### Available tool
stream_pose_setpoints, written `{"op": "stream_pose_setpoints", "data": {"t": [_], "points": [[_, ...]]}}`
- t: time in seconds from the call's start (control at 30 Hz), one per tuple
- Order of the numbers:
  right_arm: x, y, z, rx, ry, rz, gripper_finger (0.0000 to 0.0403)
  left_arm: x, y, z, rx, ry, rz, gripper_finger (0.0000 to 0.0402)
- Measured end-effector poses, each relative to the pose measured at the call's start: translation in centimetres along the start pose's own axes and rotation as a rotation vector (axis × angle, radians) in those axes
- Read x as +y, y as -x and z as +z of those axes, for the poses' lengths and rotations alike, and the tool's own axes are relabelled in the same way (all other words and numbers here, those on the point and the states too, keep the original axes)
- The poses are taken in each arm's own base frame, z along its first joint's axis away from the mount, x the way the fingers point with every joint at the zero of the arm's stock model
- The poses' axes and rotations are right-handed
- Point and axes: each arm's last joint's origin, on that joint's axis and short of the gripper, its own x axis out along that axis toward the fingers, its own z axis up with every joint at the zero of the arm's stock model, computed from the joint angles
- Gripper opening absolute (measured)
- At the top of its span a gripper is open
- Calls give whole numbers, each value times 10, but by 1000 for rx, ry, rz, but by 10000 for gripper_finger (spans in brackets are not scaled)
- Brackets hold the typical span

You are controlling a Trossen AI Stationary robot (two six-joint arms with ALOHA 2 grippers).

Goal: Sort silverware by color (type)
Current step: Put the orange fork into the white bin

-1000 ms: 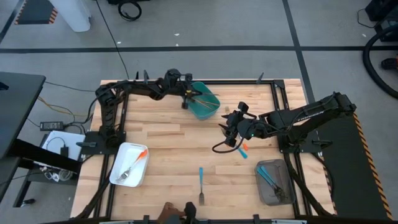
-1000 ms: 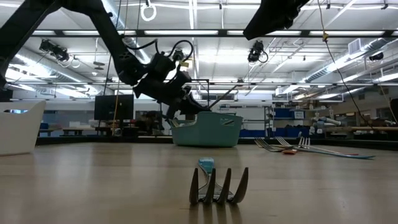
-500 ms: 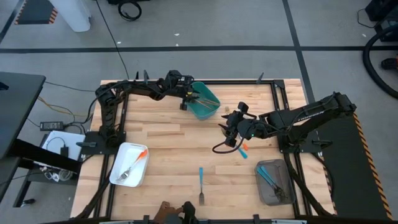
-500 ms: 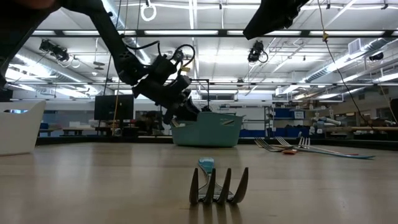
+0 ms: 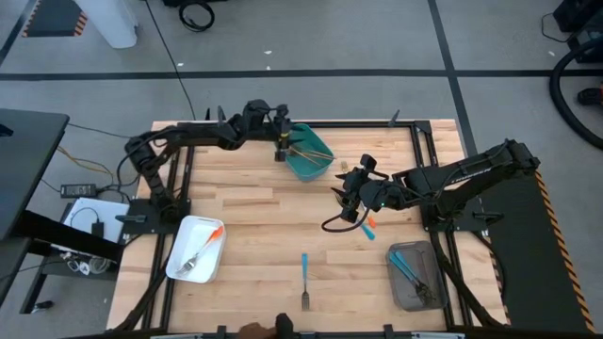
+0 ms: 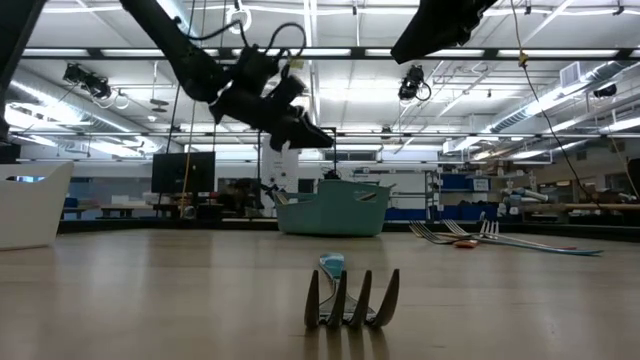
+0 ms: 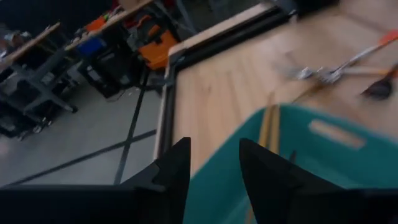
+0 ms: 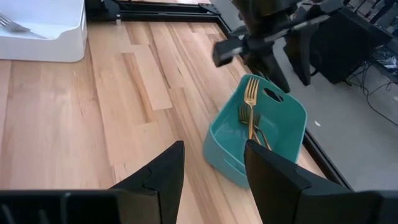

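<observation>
The left gripper (image 5: pixel 281 143) hangs open and empty over the teal bin (image 5: pixel 309 162); three gold forks (image 8: pixel 251 118) lie below. The right gripper (image 5: pixel 343 200) waits open, empty.

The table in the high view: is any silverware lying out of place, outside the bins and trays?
Yes. A blue-handled fork lies loose on the table near its front edge, and some orange- and blue-handled pieces lie under the right gripper, outside any container.
</observation>
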Motion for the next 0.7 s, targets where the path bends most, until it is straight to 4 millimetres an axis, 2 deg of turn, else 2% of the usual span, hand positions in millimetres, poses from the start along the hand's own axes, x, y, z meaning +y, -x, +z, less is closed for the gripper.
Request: {"op": "stream_pose_setpoints", "data": {"t": [0.23,0.47,0.7], "points": [[0,0,0,1,6,-1,173,-27,2,32,83,-11,-10,142],[2,0,-1,22,-12,65,173,-79,5,67,247,-72,-20,142],[6,0,-6,37,-6,123,173,-132,19,100,333,-55,-65,142]]}}
